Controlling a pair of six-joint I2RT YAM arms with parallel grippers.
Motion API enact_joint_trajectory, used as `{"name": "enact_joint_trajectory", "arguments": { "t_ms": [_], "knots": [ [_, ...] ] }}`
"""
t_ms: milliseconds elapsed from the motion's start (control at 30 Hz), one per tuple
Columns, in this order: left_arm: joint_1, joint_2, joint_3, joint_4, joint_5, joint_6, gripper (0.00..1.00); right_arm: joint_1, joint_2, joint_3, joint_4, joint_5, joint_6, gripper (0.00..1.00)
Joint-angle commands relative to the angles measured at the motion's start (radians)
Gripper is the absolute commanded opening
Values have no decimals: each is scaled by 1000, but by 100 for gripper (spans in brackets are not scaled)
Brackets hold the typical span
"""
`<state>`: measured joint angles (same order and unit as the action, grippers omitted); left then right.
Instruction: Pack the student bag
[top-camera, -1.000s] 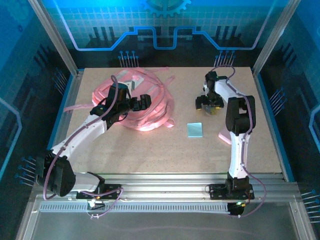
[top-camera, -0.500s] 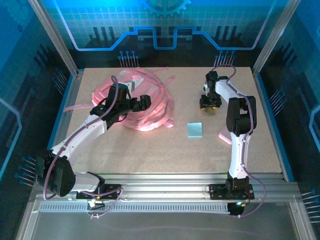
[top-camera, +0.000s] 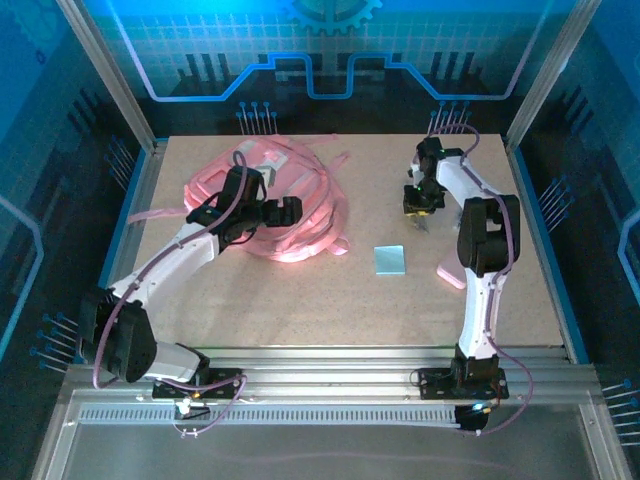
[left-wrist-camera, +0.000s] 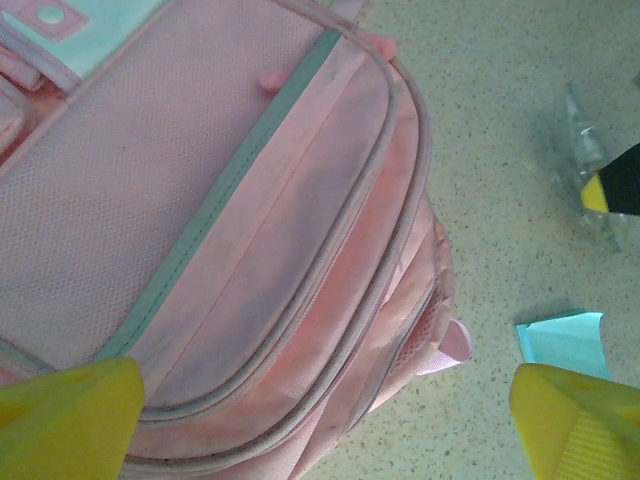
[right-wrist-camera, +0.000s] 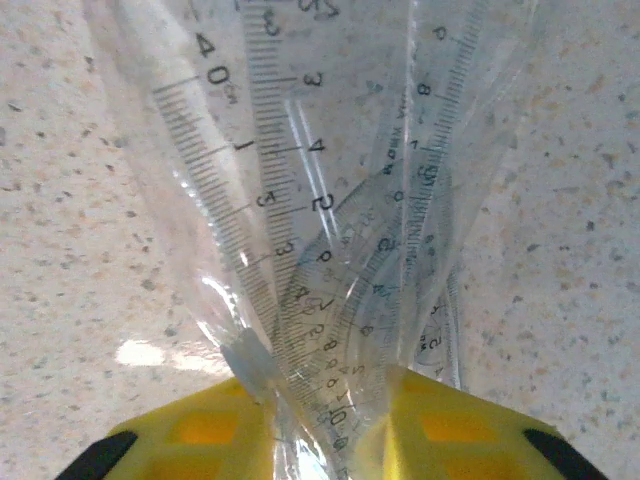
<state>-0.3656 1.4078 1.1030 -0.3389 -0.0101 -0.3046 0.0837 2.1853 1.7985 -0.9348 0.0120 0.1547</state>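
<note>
Standing by the bench (top-camera: 300, 320) here. The student bag (top-camera: 297, 240) lies flat on the far left part of it, front pockets up, one strap (top-camera: 150, 213) trailing out toward the left edge. The left claw (left-wrist-camera: 320, 430) hangs right over the bag's lower end, spread about as wide as it goes with nothing in it.

Over on the far right side, the right claw (right-wrist-camera: 320, 440) is pinched down on a clear packet of rulers (right-wrist-camera: 320, 250). Its yellow fingers (right-wrist-camera: 200, 435) squeeze the near end of the plastic. Through the sleeve I can make out a straight ruler, a protractor and at least one more scale, but they overlap, so I can't give a proper count.

Other stuff around: a pale blue pad (top-camera: 389, 259) lying flat between the bag and the right arm (top-camera: 480, 240), well apart from both claws, and a pink thing (top-camera: 448, 272) just beside that arm, partly hidden under it, so I can't tell what it is.

Tally: one bag, one ruler packet, one blue pad, one pink thing, two arms.
</note>
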Motion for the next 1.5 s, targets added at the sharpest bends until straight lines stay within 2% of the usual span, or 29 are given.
{"name": "enact_joint_trajectory", "arguments": {
  "t_ms": [0,133,433,733,867,933,1067,1267,1467],
  "knots": [
    [-11,14,32,-26,-12,35,95,-12,-60,1,-45,-36,11,23],
    [-24,41,54,-58,-62,83,95,-13,-89,-13,-51,-62,19,17],
    [-99,175,150,-132,-165,227,95,-19,-229,-122,-38,-123,41,20],
    [-140,396,276,-133,-420,272,94,-18,-455,-384,90,-217,119,21],
    [-133,477,354,-117,-479,300,94,-18,-497,-426,117,-271,132,21],
    [-119,516,401,-124,-476,311,93,-17,-500,-421,116,-284,132,21],
    [-83,532,464,-170,-409,295,78,-12,-499,-400,112,-295,134,21],
    [-79,484,464,-200,-353,292,70,13,-467,-376,120,-302,139,21],
    [-69,452,477,-238,-341,284,72,48,-438,-355,113,-292,135,21]
  ]
}}
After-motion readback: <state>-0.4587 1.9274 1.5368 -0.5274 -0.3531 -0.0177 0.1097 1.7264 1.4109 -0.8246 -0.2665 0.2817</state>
